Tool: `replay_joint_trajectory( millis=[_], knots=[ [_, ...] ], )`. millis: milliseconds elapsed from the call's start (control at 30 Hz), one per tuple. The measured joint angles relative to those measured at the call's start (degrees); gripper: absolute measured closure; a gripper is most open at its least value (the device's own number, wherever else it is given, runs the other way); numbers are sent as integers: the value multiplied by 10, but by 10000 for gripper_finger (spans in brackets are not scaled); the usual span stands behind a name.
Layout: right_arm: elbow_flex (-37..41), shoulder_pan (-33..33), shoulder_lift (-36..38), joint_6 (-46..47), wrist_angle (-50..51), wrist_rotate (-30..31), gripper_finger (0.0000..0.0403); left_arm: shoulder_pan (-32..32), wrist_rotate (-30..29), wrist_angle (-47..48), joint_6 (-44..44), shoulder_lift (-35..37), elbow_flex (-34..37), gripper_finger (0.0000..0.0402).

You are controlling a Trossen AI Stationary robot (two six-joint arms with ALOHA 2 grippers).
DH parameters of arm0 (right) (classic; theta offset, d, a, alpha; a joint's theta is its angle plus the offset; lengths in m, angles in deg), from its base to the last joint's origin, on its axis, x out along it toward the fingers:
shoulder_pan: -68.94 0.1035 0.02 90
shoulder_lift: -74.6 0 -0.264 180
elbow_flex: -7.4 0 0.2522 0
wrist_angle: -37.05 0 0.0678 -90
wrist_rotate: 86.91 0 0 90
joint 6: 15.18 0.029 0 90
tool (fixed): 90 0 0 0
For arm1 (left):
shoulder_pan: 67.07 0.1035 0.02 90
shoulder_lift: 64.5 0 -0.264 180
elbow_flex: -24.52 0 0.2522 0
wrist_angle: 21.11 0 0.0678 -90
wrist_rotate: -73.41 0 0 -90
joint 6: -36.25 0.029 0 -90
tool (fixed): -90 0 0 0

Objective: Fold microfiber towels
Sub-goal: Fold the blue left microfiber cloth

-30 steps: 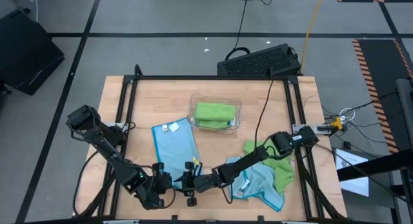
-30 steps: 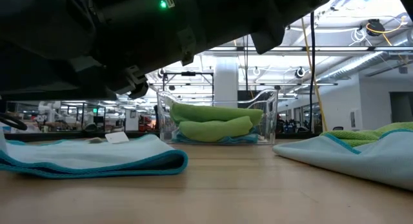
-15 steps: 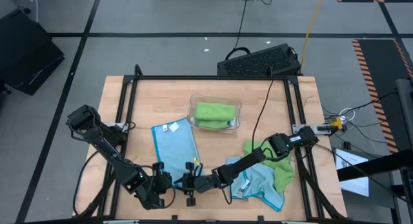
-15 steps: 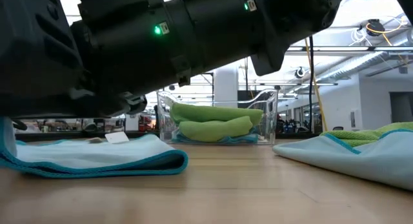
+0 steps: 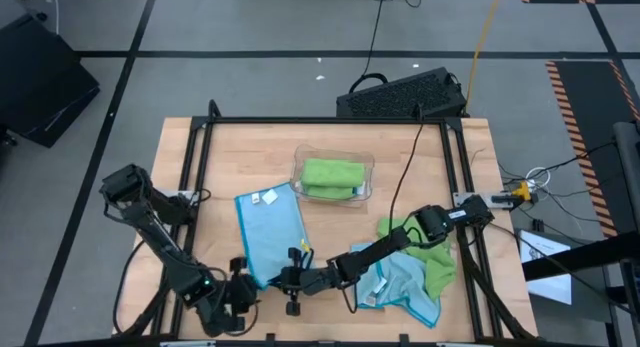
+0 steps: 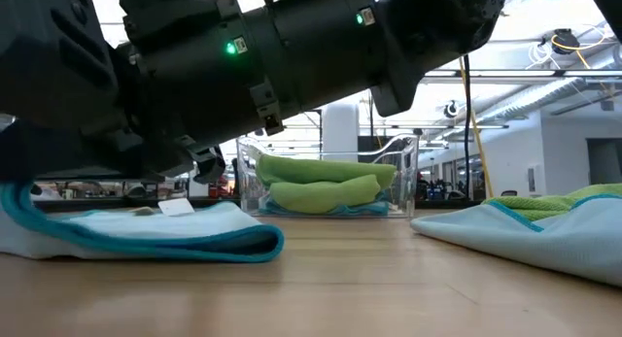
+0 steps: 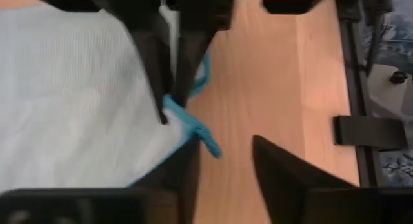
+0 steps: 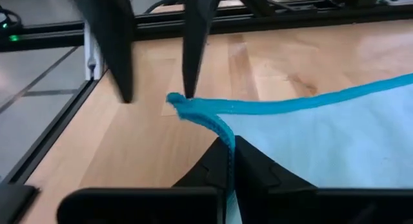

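Here right fingers (image 8: 227,161) clamp blue towel (image 5: 272,227), white tag (image 5: 264,197) unreadable; left fingers (image 7: 274,169) apart.

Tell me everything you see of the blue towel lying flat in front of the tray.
The blue towel is a soft light-blue cloth with a darker teal hem and a small white tag near its far edge. It lies folded into a long strip on the table, just left of the tray. Its near corner is pinched in the shut right hand; the left hand stands open beside it.
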Motion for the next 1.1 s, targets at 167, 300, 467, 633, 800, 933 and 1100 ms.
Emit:
replay_joint_trajectory(
  millis=[167,300,467,633,800,933,1100],
  knots=[
    [0,-4,0,28,0,-6,397,-39,-83,9,-23,-3,0,166],
    [0,-7,0,35,0,-20,397,-61,-154,9,-12,-21,0,131],
    [0,-8,0,47,-5,-29,397,-62,-164,-11,58,-67,-1,131],
    [0,-10,0,50,-5,-33,397,-60,-210,-18,80,-102,-1,161],
    [0,-10,0,51,-4,-33,397,-55,-228,-10,62,-105,-1,207],
    [0,-12,0,55,-5,-33,397,-55,-223,-6,69,-105,-1,261],
    [0,-13,0,55,-5,-34,397,-55,-223,11,59,-105,-1,350]
  ],
)
